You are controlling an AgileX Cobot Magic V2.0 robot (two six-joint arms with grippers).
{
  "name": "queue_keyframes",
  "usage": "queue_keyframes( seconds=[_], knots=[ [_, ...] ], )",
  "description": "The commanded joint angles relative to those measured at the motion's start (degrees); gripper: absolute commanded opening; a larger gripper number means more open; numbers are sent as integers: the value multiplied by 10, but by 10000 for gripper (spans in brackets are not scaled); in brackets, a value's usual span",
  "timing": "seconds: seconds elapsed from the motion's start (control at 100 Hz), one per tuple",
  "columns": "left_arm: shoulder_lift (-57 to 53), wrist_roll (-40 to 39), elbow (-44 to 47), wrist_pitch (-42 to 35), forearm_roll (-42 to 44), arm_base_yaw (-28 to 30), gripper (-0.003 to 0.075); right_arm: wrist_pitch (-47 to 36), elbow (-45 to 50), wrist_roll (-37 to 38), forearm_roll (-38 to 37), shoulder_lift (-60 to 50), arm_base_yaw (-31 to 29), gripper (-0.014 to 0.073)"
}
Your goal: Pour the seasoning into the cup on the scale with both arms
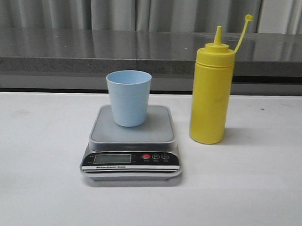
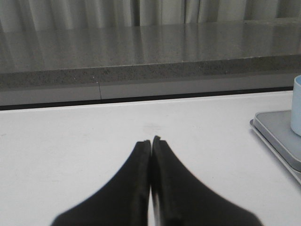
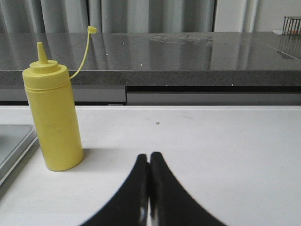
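Seasoning bottle point(image 1: 211, 93): front view; stood upright on the table point(image 1: 34, 188), just right of the scale point(image 1: 131, 144); cap strap point(image 1: 243, 31) hanging open; cup point(image 1: 128, 98) centred on the platform; no arms seen.
Left gripper point(image 2: 151, 141): left wrist view; fingers pressed together, nothing held; cup cut off at the frame edge.
Right gripper point(image 3: 149, 156): right wrist view; closed and empty; bottle nearby, untouched.
Advice: bottle to be gripped mid-body; cup to be steadied.
Unclear: display reading.

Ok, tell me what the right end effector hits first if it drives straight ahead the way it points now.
Nothing on the table, it seems. The right end effector, shut, points past the yellow bottle, which stands off to one side. Ahead lies bare table, then the grey ledge; depth is uncertain.
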Motion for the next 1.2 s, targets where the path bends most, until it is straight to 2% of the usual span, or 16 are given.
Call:
queue_keyframes(
  seconds=[0.0, 0.05, 1.19],
  knots=[
    [-16, -4, 17, -76, -1, 1, -20, -49, -12, 0, -6, -11, -3, -67],
    [-16, -5, 24, -99, -1, 1, -20, -49, -12, 0, -6, -11, -3, -67],
    [-16, -5, 24, -99, -1, 1, -20, -49, -12, 0, -6, -11, -3, -67]
  ],
)
